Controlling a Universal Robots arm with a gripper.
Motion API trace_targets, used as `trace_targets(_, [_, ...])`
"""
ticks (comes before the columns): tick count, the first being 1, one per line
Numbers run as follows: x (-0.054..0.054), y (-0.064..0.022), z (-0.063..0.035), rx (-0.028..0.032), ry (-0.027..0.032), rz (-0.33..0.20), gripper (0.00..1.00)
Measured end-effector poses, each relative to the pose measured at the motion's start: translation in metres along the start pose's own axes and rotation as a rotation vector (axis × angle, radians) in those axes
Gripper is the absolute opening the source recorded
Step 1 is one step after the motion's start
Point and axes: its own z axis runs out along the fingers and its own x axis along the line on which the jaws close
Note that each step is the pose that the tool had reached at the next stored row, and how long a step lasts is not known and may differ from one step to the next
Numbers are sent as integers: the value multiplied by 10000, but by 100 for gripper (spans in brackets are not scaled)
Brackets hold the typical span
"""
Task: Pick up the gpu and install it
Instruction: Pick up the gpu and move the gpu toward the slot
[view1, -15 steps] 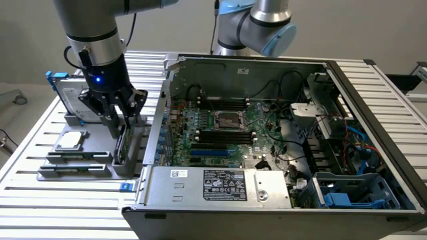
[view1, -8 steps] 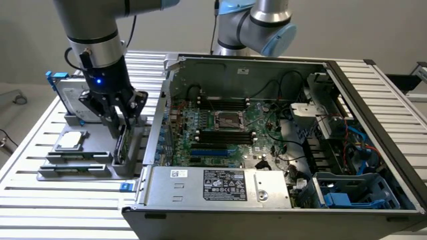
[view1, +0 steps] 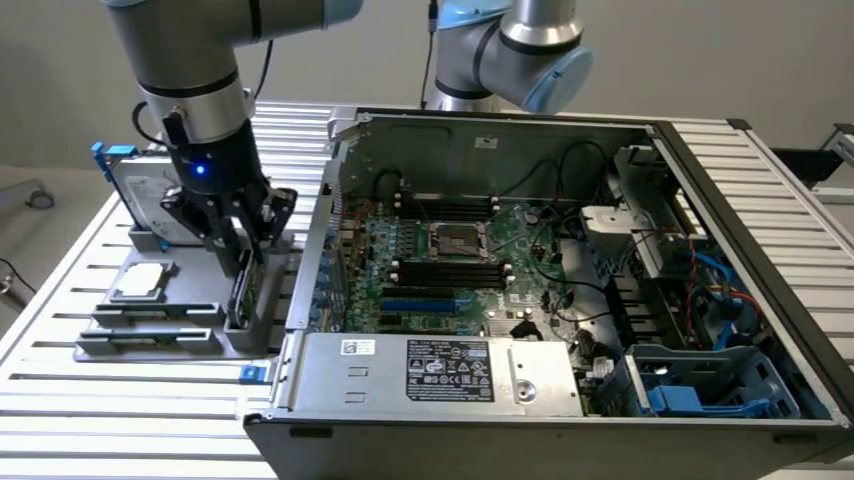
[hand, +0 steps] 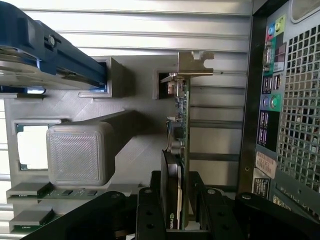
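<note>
The gpu stands on edge in a slot of the grey holder on the exterior view's left, beside the open computer case. My gripper has come down over it from above. In the wrist view the gpu shows edge-on, a green board with a black cover and its silver bracket at the far end. My gripper is part open around the gpu, one black finger at each face. The card still sits in the holder.
The holder also carries a hard drive in a blue frame, a square silver chip and memory sticks. The case's motherboard lies exposed, with blue slots. A second arm stands behind the case.
</note>
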Motion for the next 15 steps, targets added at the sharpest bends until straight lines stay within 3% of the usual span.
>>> trace_targets(9, [-1,1,61,-40,1,-1,36])
trace_targets(15, [-1,1,68,-159,-1,-4,36])
